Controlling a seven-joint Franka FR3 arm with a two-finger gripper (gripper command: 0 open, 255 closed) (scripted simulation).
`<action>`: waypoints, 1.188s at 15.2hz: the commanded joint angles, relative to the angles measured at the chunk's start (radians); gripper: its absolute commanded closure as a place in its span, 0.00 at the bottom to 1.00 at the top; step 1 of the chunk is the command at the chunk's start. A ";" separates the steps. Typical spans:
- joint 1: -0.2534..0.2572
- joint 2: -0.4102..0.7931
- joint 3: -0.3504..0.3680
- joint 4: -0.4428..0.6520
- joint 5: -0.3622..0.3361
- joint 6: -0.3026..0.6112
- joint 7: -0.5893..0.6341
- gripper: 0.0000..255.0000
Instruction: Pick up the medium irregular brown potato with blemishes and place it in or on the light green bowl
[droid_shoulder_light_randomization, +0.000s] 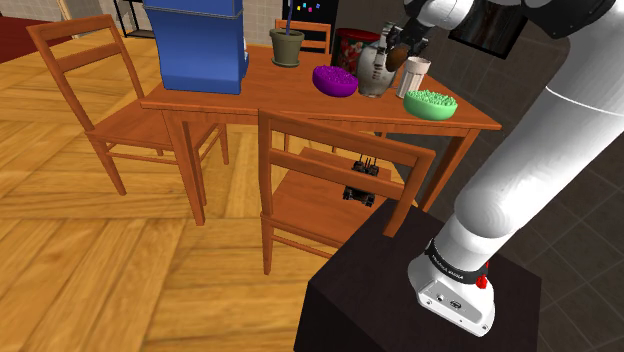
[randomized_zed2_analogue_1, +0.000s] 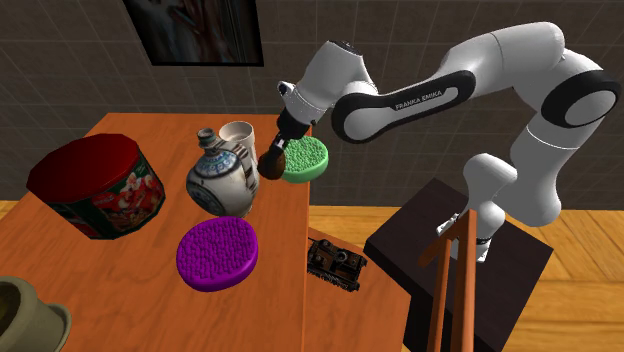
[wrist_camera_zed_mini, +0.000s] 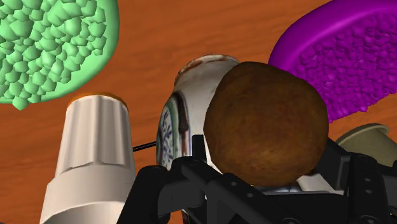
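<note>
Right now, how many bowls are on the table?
2. The green bowl sits by the white cup; the purple bowl sits beside the jug. The blue box could hide more.

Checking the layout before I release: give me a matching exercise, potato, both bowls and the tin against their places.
1 potato
2 green bowl
3 purple bowl
4 red tin

A second exterior view's upper left
B clasped between the fingers
C end of the table at shoulder view's right
D just shoulder-view left of the jug

Pairs: 1-B, 2-C, 3-D, 4-A
</note>
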 joint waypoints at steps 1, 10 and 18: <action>-0.009 -0.016 -0.010 -0.001 0.002 -0.015 -0.020 1.00; -0.082 -0.096 -0.122 -0.037 0.068 -0.080 -0.247 1.00; -0.108 -0.094 -0.196 -0.063 0.139 -0.081 -0.393 1.00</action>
